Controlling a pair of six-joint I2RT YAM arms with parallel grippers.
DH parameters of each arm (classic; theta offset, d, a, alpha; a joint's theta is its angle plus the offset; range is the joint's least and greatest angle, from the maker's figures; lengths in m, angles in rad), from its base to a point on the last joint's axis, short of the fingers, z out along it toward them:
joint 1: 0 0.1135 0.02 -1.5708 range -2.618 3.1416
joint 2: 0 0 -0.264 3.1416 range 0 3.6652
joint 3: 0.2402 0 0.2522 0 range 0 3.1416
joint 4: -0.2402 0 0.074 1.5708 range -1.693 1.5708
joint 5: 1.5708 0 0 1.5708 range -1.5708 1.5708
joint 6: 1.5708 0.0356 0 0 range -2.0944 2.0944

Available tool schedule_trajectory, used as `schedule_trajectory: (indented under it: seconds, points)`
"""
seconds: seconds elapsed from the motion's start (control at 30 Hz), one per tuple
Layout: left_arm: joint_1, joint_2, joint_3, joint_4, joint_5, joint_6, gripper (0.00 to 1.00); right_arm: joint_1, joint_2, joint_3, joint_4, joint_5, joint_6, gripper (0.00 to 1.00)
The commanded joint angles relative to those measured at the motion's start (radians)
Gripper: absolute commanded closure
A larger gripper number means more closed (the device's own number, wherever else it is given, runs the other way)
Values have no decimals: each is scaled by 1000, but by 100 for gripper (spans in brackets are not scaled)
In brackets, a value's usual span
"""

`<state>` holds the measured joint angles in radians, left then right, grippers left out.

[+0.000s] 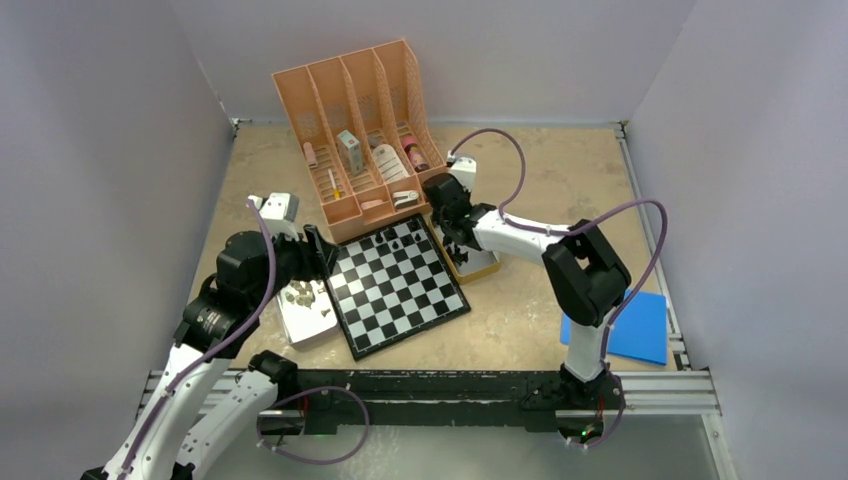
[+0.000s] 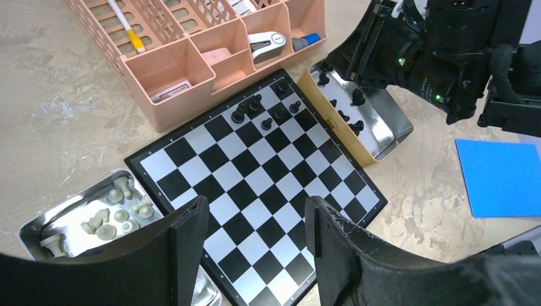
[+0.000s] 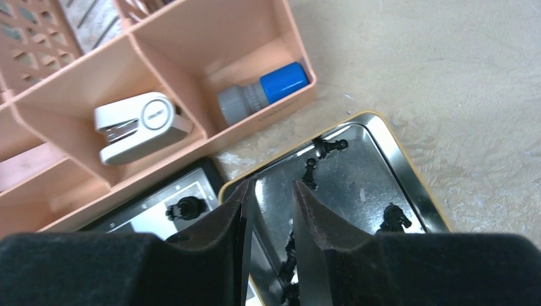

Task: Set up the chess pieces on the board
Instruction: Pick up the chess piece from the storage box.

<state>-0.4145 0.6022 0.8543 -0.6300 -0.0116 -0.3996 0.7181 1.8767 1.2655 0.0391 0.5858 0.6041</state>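
The board (image 1: 395, 285) lies at the table's middle, with several black chess pieces (image 2: 263, 109) along its far edge. Beige chess pieces (image 2: 108, 217) lie in a metal tray (image 1: 305, 310) to the left of the board. More black pieces (image 3: 328, 146) lie in a yellow-rimmed tray (image 3: 376, 124) on its right. My left gripper (image 2: 255, 220) hangs open above the board's left edge, holding nothing. My right gripper (image 3: 271, 186) is low over the yellow-rimmed tray, jaws narrowly apart. A black piece (image 3: 288, 264) shows in the gap, close against the right finger and clear of the left.
A peach desk organizer (image 1: 360, 130) with a stapler (image 3: 140, 124) and a blue-capped bottle (image 3: 265, 92) stands right behind the board and the yellow-rimmed tray. A blue sheet (image 1: 620, 325) lies at the near right.
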Motion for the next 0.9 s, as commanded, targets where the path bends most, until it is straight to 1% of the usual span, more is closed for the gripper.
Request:
schedule_trajectory:
  seconds: [0.0, 0.57, 0.67, 0.87]
  points:
    - [3, -12, -1, 51, 5, 16, 43, -29, 14, -13, 0, 39, 94, 68]
    - [3, -14, 0, 52, 7, 16, 43, -52, 140, 18, 17, 7, 132, 67]
    - [3, -12, -1, 50, 7, 16, 43, -53, 147, 21, 9, 0, 122, 68]
    - [3, -11, -1, 50, 6, 16, 43, -52, 145, 15, -8, -13, 88, 75]
